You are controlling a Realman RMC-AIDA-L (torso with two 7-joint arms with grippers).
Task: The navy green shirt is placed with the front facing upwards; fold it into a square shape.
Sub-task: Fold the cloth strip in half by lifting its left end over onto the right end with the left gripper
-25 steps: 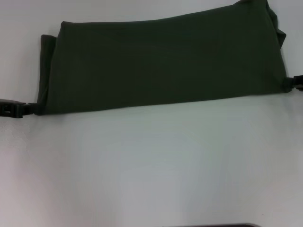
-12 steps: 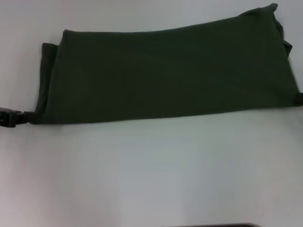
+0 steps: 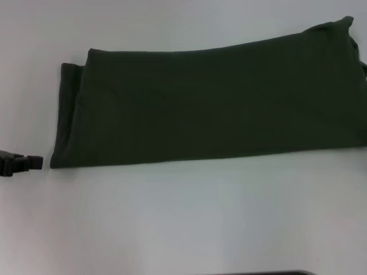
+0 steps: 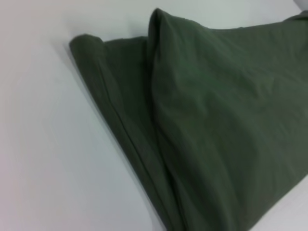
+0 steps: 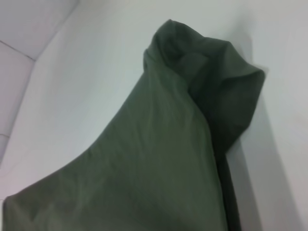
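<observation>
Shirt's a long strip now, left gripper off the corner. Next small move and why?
Probably bring the left gripper back onto the near-left corner of the navy green shirt and grip it. The shirt lies as a long flat band on the white table, not yet square, and the gripper sits just clear of that corner, holding nothing.

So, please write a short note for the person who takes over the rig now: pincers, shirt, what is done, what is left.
Left pincer: on the table just off the shirt's near-left corner, holding nothing.
Right pincer: not in view.
Shirt: lies flat as a long band across the table, its right end running out of the head view; extra layers show at the left end, and the right end is bunched.
Done: lengthwise fold.
Left: fold the band across into a square.
</observation>
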